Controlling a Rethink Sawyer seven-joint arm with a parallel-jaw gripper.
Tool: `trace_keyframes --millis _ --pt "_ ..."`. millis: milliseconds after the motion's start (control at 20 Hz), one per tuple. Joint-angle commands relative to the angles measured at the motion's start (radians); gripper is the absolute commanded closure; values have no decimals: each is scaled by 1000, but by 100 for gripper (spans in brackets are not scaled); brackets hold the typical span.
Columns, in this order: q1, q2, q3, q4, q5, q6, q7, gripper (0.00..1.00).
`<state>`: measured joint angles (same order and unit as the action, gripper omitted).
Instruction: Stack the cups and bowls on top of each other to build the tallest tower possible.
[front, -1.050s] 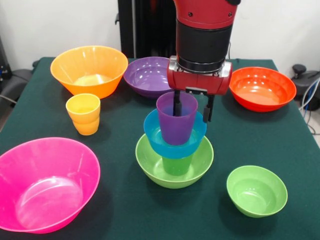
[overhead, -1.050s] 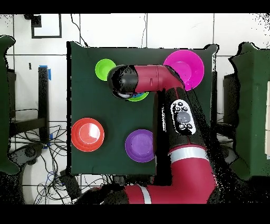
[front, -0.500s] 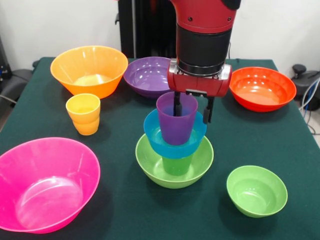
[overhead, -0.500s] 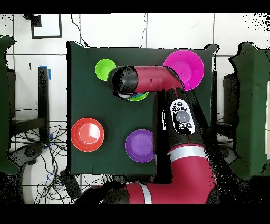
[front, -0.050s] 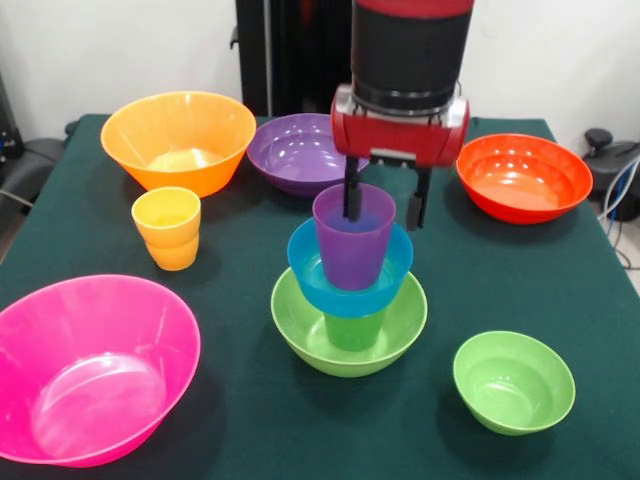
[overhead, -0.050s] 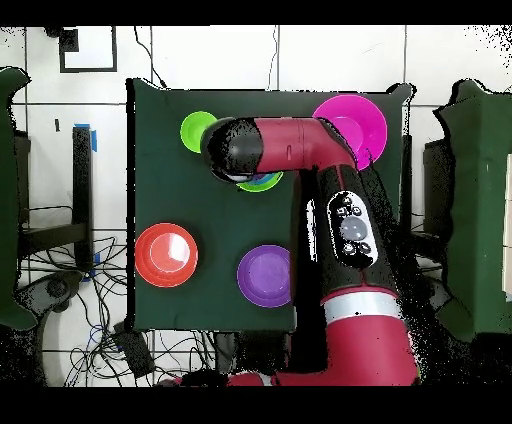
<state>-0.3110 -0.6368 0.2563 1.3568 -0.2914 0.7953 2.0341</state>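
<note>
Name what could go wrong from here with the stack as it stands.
One finger of the open pincer hangs inside the purple cup; any sideways drift could drag the cup off the blue bowl. The tower rests on a narrow green cup, so a nudge may topple it.

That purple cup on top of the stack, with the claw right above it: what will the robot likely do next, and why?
Probably lift straight up and clear. The gripper is open, with one finger inside the purple cup and one outside, so the cup looks released. It sits in the blue bowl. The small green bowl stands alone on the table and seems the next piece.
</note>
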Motion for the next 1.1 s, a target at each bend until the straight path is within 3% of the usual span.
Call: trace_keyframes --millis 50,400,750,1100 --pt "-9 -55 82 73 -48 94 -222 0" --pt "-11 -69 88 72 -34 122 -214 0" --pt "-90 -93 130 120 -28 114 -293 0" --pt "-144 -80 177 72 -45 182 -350 0"
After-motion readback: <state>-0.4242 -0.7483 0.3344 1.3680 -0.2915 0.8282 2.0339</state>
